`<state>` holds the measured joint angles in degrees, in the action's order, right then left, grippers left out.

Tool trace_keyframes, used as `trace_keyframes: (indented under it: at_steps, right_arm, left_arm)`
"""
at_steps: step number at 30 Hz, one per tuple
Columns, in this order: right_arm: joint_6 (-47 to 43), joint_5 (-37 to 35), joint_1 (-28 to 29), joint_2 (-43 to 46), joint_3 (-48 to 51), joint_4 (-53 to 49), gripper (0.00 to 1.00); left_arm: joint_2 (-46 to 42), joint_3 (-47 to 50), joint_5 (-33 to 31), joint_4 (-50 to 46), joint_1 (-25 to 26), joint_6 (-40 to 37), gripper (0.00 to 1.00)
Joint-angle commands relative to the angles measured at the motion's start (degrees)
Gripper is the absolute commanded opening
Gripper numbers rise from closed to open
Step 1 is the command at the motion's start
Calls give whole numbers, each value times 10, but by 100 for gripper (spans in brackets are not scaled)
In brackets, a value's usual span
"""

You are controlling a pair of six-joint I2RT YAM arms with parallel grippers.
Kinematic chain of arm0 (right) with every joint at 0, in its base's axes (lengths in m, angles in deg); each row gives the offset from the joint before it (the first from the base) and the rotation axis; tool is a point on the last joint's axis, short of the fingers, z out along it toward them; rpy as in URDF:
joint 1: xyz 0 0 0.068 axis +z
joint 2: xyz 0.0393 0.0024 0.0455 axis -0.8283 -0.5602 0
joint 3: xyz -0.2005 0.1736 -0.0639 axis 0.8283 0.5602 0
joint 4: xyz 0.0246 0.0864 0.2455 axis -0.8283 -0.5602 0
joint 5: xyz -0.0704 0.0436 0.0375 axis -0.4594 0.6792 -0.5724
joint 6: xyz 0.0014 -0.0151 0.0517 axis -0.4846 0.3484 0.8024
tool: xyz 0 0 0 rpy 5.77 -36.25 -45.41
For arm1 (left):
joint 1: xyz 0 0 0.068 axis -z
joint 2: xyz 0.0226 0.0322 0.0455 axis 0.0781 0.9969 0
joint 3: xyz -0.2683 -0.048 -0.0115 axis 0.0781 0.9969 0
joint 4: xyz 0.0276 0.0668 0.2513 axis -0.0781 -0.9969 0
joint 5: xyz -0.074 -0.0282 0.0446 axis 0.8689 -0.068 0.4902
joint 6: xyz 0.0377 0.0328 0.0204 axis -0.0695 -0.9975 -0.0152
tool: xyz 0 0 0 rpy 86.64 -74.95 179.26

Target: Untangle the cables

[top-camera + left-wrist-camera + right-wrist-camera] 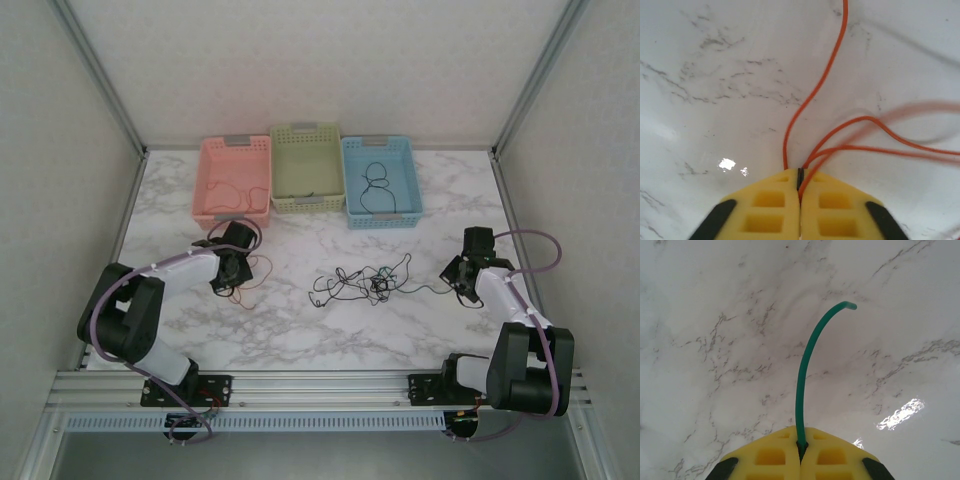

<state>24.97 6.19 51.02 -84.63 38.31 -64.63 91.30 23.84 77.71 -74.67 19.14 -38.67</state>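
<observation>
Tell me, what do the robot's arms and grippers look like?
The left arm and right arm each have white links, chunky black joints and a lilac hose looping alongside. The left gripper and right gripper have yellow fingers moulded with square pockets and black side strips.

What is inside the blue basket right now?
A thin black cable lies in loose loops on the floor of the blue basket. Nothing else shows inside, though the basket's near wall may hide a strip of floor along that edge.
</observation>
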Motion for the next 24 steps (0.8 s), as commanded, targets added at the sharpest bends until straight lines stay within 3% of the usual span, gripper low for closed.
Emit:
trace_keyframes:
  at_steps: [1,8,14,24]
  right_arm:
    - [-6,9,-3,3,7,5,0]
    - [-6,9,-4,2,7,6,0]
    - [-7,9,-3,1,7,6,0]
    - [-7,9,-3,-1,6,6,0]
  left_arm:
    - [-3,-4,13,2,-3,-4,0]
    - [-96,-28,30,-48,-3,-17,0]
    - [-174,-121,11,-137,-3,-29,0]
    - [-100,-416,-1,-234,-25,-74,0]
